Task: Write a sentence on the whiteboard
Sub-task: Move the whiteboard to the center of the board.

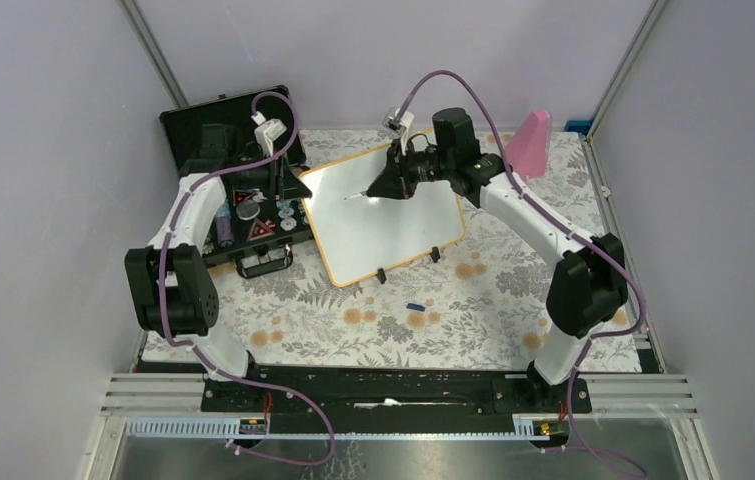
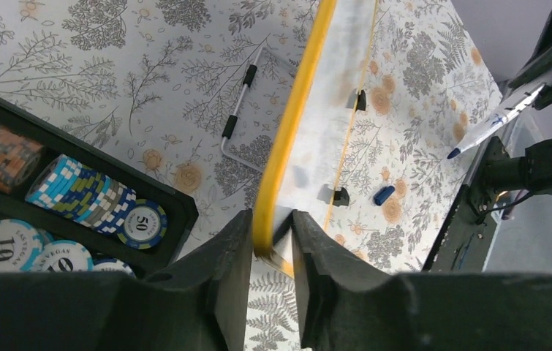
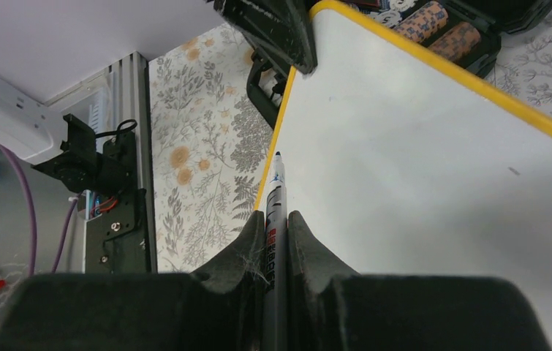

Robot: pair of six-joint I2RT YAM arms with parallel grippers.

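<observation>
A black case (image 1: 193, 125) of poker chips (image 2: 82, 194) is lying open just left of the whiteboard (image 1: 383, 225). The whiteboard is tilted up and skewed on the flowered worktop (image 1: 493, 300), in the middle of the scene. The left claw (image 2: 273, 219) is pinching the whiteboard's yellow rim at its left corner, one finger on each side of the edge. No sentence is showing on the white surface, only a few faint specks.

Over the whiteboard's far left part, the right claw (image 3: 276, 218) is pinching a marker (image 3: 276, 197), uncapped, with its tip pointing at the surface close to the rim. The tip is not touching the surface. A small blue cap (image 1: 414, 306) is lying just in front of the whiteboard, and a pink block (image 1: 530, 143) is standing beyond its right side.

Writing seems about to begin. Doing it well likely means the left claw holding the whiteboard steady, the marker coming down lightly, and strokes starting inside the rim, leaving room to the right.
</observation>
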